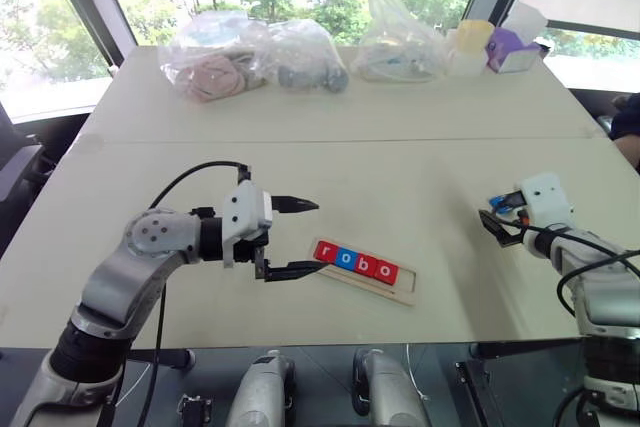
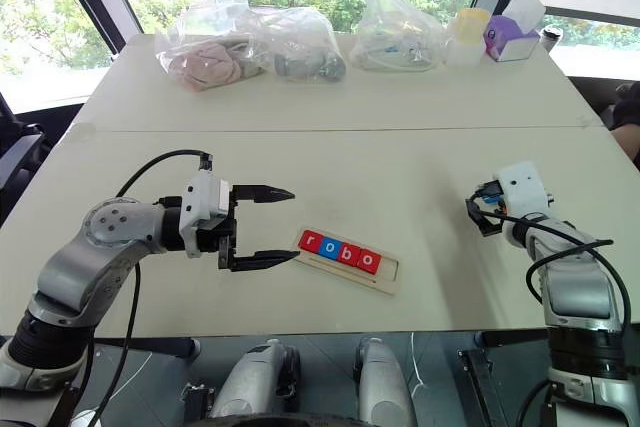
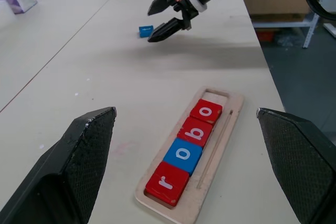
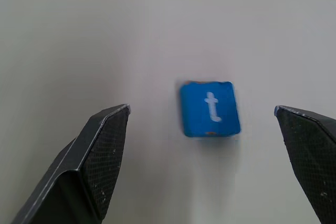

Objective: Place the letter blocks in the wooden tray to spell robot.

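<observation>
Wooden tray (image 1: 405, 292) sits front-center on the table (image 1: 400, 177) with four blocks reading r-o-b-o; its right-end slot is bare. Blue t block (image 4: 210, 108) lies flat on the table, well right of the tray. Right gripper (image 3: 167, 17) hangs over it, fingers wide apart, holding nothing. Left gripper (image 1: 300, 238) wide open, empty, just left of the tray.

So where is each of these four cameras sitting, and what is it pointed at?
Left and right eye: on the head, looking down over the table; both arms show, with the tray between them.
Left wrist: along the open left gripper at the tray, the right gripper beyond.
Right wrist: between open fingers down at the t block.
Shared: both wrist views show the t block; the eye and left wrist views show the tray holding r, o, b, o.
</observation>
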Action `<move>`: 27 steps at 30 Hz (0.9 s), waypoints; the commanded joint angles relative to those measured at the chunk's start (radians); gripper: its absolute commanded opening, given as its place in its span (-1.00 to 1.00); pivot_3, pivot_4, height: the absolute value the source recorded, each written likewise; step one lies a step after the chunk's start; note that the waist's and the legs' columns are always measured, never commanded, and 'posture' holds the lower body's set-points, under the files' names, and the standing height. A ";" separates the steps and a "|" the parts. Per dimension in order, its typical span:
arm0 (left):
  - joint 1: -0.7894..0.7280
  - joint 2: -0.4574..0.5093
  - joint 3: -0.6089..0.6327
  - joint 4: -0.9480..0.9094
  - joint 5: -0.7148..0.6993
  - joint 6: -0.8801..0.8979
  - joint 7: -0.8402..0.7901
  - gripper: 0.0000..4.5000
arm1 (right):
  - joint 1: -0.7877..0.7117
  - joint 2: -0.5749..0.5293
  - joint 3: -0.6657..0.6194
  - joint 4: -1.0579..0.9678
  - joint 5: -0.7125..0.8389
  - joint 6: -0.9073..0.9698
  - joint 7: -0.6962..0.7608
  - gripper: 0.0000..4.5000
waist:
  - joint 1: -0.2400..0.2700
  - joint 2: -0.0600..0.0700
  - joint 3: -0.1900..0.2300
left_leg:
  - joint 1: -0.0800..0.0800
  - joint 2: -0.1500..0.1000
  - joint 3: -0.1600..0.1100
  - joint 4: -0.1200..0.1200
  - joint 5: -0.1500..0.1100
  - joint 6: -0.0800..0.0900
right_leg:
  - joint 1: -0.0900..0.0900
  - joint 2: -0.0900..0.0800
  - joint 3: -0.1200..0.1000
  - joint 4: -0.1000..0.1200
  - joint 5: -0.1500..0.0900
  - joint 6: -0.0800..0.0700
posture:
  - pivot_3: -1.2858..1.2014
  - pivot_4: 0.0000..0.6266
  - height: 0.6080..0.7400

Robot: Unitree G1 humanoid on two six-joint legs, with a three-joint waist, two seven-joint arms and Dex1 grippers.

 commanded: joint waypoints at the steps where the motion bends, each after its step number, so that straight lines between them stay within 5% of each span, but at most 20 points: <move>1: -0.011 -0.003 0.010 -0.030 -0.012 -0.004 0.014 1.00 | -0.051 -0.017 -0.044 0.083 0.048 -0.029 0.025 0.99 | -0.001 0.000 0.000 | 0.000 0.000 0.000 0.000 0.000 0.000 | 0.000 0.000 0.000 0.000 0.000 0.000 | 0.03 -0.52 1.00; 13: -0.017 -0.007 0.005 -0.040 -0.013 0.001 0.035 1.00 | -0.230 -0.070 0.019 0.467 0.088 -0.106 0.201 0.99 | -0.006 0.000 0.000 | 0.001 0.000 0.000 0.000 0.000 0.000 | 0.001 0.001 0.000 0.000 0.000 0.000 | 0.03 -0.52 1.00; 16: -0.015 -0.003 0.009 -0.042 -0.014 0.003 0.036 1.00 | -0.233 -0.078 0.047 0.496 0.077 -0.134 0.232 0.61 | -0.006 0.000 0.000 | 0.002 0.000 0.000 0.000 0.000 0.000 | 0.002 0.001 0.000 0.000 0.000 0.000 | 0.03 -0.52 1.00; 21: -0.013 0.000 0.010 -0.044 -0.012 0.005 0.039 1.00 | -0.193 -0.076 0.058 0.426 0.091 -0.114 0.243 -0.45 | -0.003 -0.001 0.000 | 0.005 0.001 0.000 0.000 0.000 0.000 | 0.005 0.000 0.000 0.000 0.000 0.000 | 0.03 -0.52 1.00; 27: -0.010 -0.001 0.008 -0.038 -0.009 -0.002 0.036 1.00 | -0.031 -0.033 -0.031 0.031 0.154 0.137 0.111 -0.45 | 0.006 0.000 0.000 | 0.005 0.001 -0.001 -0.001 0.000 0.000 | 0.005 0.000 0.000 0.000 -0.001 0.001 | 0.03 -0.52 1.00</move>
